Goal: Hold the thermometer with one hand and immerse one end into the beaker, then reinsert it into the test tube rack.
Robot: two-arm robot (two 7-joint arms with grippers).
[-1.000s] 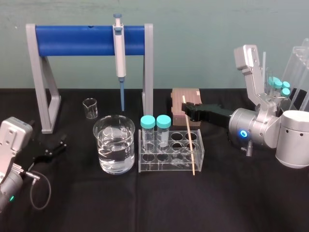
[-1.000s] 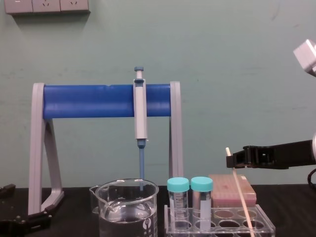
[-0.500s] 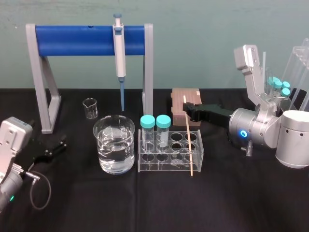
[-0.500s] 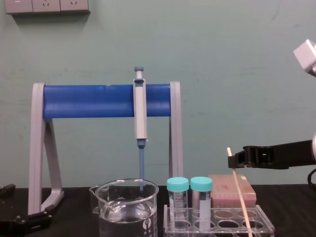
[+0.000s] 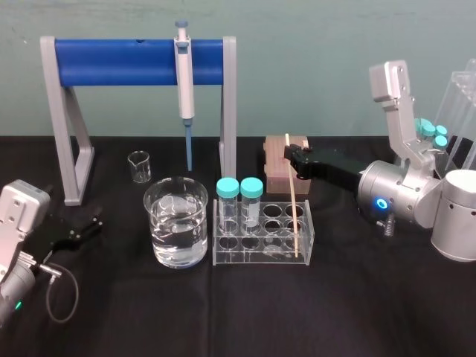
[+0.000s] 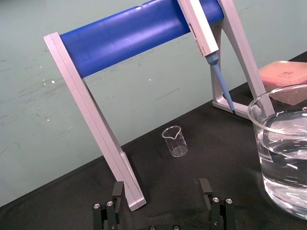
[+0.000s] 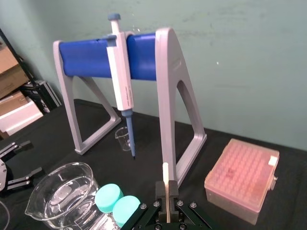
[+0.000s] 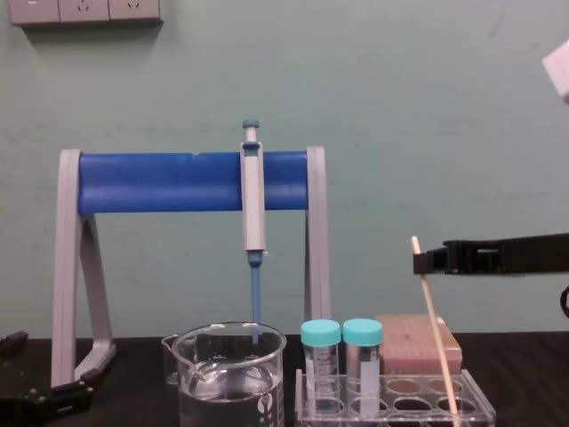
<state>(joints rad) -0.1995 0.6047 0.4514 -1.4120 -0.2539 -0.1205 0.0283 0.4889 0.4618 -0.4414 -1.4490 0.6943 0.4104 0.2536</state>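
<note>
The thermometer (image 5: 295, 201) is a thin cream rod leaning in a right-hand hole of the clear test tube rack (image 5: 253, 256). Its lower end is still inside the rack. My right gripper (image 5: 290, 152) reaches in level from the right and is shut on the rod just below its top. The chest view shows the thermometer (image 8: 434, 320) slanting down from the right gripper (image 8: 418, 262) into the rack (image 8: 400, 411). In the right wrist view the rod's tip (image 7: 166, 175) sticks up between the black fingers. The large beaker (image 5: 177, 223) of water stands left of the rack. My left gripper (image 6: 161, 189) rests open at the far left.
A grey-and-blue pipette (image 5: 183, 82) hangs on the blue-barred stand (image 5: 126, 61) behind the beaker. A small beaker (image 5: 138, 166) sits under it. Two teal-capped tubes (image 5: 239, 199) stand in the rack's left holes. A pink tip box (image 5: 277, 160) lies behind the rack.
My right gripper has finished shutting on the thermometer's top and risen slightly. The rod now stands more upright and its lower end has come up a little.
</note>
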